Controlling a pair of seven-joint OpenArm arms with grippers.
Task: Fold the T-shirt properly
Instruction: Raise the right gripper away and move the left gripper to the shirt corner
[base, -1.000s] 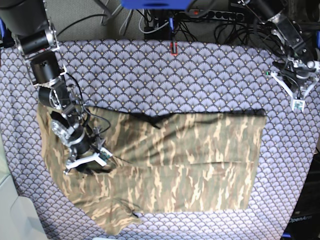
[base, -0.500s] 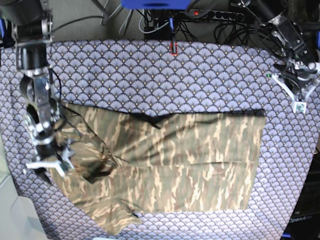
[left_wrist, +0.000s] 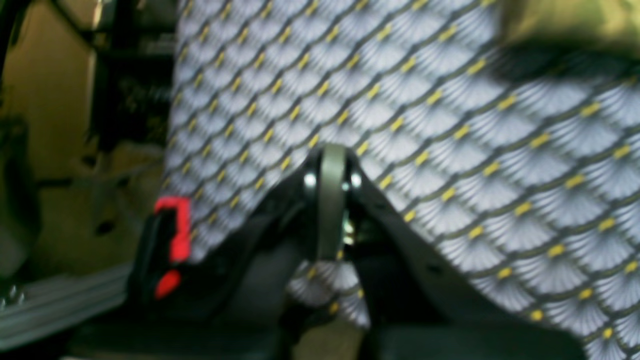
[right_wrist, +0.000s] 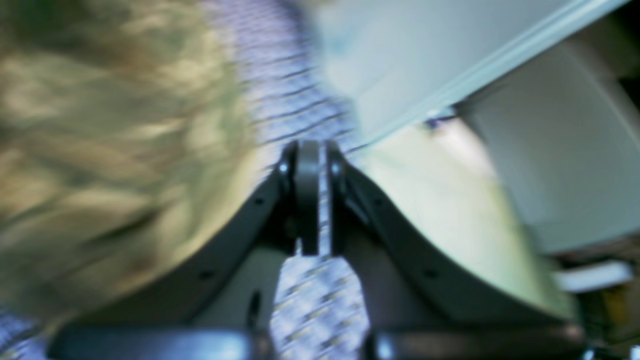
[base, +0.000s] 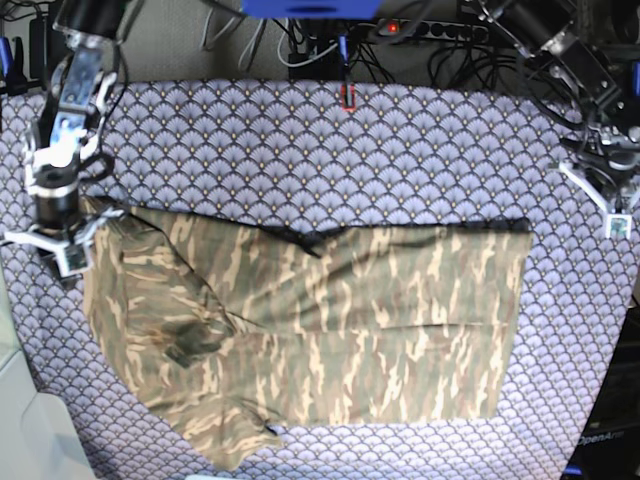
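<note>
Camouflage T-shirt spread flat — left edge rumpled, both end effectors closed, empty

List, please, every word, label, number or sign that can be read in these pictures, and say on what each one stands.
"OpenArm": pale lettering, whole, just inside the frame edge, on a dark part at the lower right corner of the base view.
T-shirt: no print or label can be read.
Both wrist views: too blurred; no text shows.
</note>
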